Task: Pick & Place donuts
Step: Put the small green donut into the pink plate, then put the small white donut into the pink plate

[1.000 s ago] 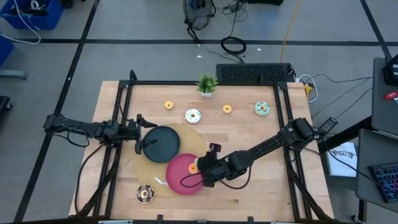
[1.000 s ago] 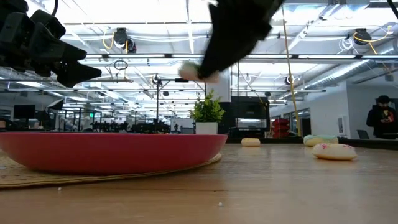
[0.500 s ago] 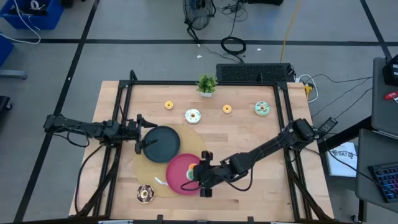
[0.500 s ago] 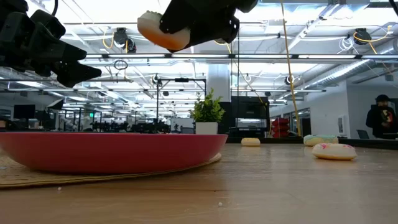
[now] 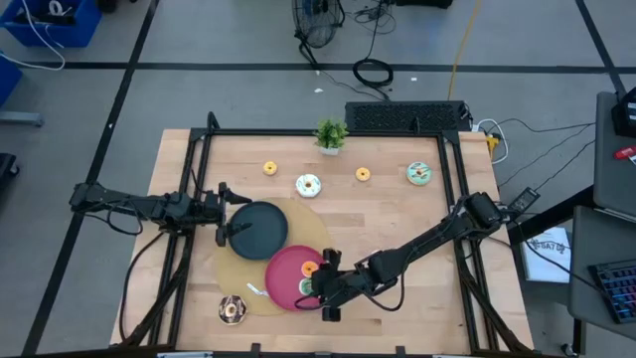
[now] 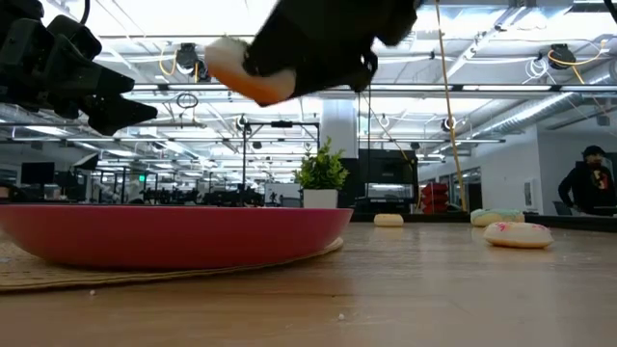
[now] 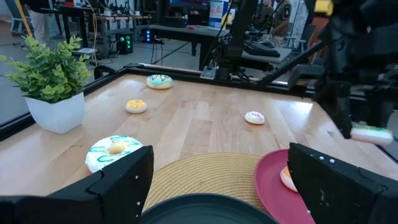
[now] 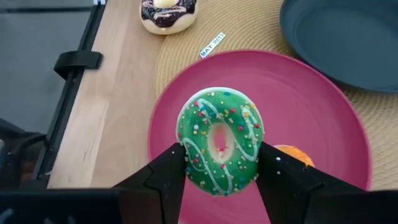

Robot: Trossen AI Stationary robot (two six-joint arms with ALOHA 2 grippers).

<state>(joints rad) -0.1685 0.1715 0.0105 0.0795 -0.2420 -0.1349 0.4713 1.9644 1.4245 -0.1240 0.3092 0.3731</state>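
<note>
My right gripper (image 8: 221,158) is shut on a green donut (image 8: 221,142) with white stripes and sprinkles, above the pink plate (image 8: 323,112). In the high view the gripper (image 5: 316,289) hangs over the plate's near right part (image 5: 283,268). An orange donut (image 8: 293,155) lies on that plate. My left gripper (image 5: 225,214) is open at the left rim of the dark plate (image 5: 260,230), touching nothing. A chocolate donut (image 5: 233,309) rests on the woven mat's near edge. Several more donuts lie toward the far edge: yellow (image 5: 269,168), white-teal (image 5: 309,185), orange (image 5: 363,174), mint (image 5: 419,174). My right gripper pinches the green donut between its two fingers (image 8: 169,169), one on each opposite side of the outer rim (image 8: 185,146). The fingers slant down from the table's right. The donut is lifted clear above the pink plate, tilted, its iced face toward the wrist camera.
A round woven mat (image 5: 231,270) lies under both plates. A small potted plant (image 5: 331,135) stands at the far edge. A black frame (image 5: 199,179) borders the table. Bare wood (image 5: 397,219) spreads to the right. A person (image 6: 590,183) stands far behind the table.
My right gripper, keeping hold of the green donut, has moved toward the table's near edge and a little left, from the pink plate's right rim to above its near right part. In the low view it has come closer to the camera. My left arm has kept still.
</note>
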